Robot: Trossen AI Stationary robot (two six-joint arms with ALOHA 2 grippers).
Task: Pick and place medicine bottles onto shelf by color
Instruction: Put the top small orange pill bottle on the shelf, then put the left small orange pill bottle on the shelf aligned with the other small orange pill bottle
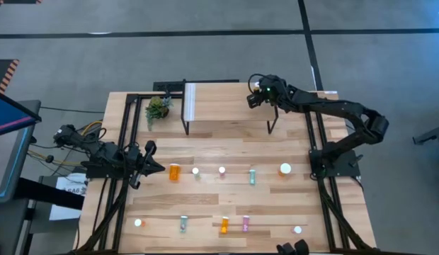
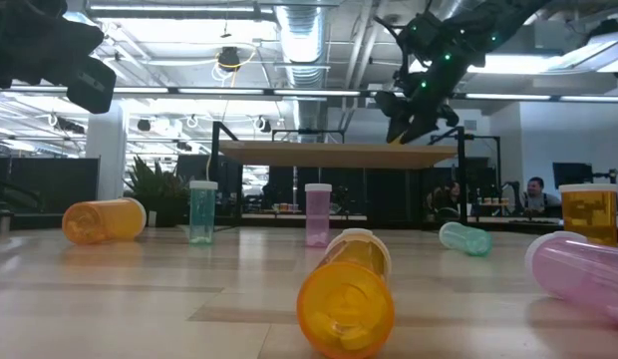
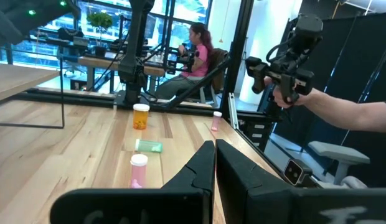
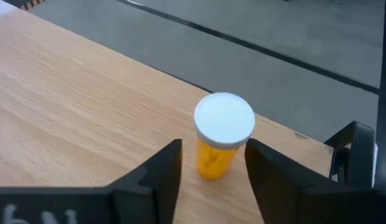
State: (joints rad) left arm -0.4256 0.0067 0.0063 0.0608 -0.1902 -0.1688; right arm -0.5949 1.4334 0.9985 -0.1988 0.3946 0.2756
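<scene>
One orange medicine bottle (image 4: 222,140) with a white cap stands upright on the shelf (image 1: 219,99), near its far right corner. My right gripper (image 4: 213,148) is open, slanting down over the shelf top (image 4: 87,93), one finger on each side of that bottle. Several more medicine bottles, orange (image 1: 175,172), teal (image 1: 252,176) and pink (image 1: 246,224), stand or lie in two rows on the table. My left gripper (image 1: 152,168) is shut and waits at the table's left edge.
A small green plant (image 1: 158,108) stands left of the shelf. The shelf's thin black legs (image 1: 271,122) reach down to the table. People sit beyond the table in the room (image 3: 196,53), and a hand (image 3: 342,109) holds a device there.
</scene>
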